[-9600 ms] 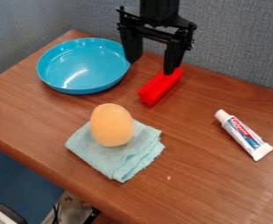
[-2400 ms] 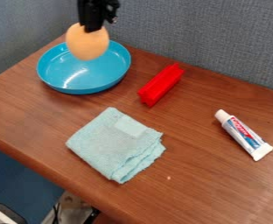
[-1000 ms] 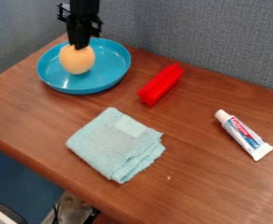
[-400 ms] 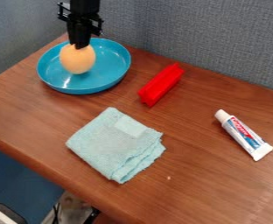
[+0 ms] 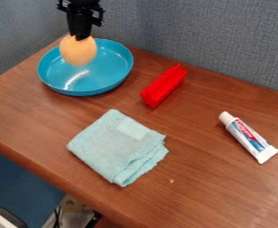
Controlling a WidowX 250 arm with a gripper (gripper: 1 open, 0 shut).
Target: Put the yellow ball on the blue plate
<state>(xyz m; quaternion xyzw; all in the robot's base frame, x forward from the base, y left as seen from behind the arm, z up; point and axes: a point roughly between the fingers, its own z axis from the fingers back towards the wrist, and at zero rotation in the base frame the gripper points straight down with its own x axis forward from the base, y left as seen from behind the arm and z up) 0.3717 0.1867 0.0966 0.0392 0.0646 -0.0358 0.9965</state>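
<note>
One smooth orange-yellow egg-shaped ball (image 5: 78, 48), clamped in the jaws, above glossy cyan-blue plate (image 5: 106, 77)

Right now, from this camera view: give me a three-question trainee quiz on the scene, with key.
1. True or false: the yellow ball is over the blue plate.
2. Which lies nearest the toothpaste tube: A) plate B) red block C) light-blue cloth?
3. What is the gripper closed on?

Key: 1 true; 2 B; 3 the yellow ball, gripped from above.
</note>
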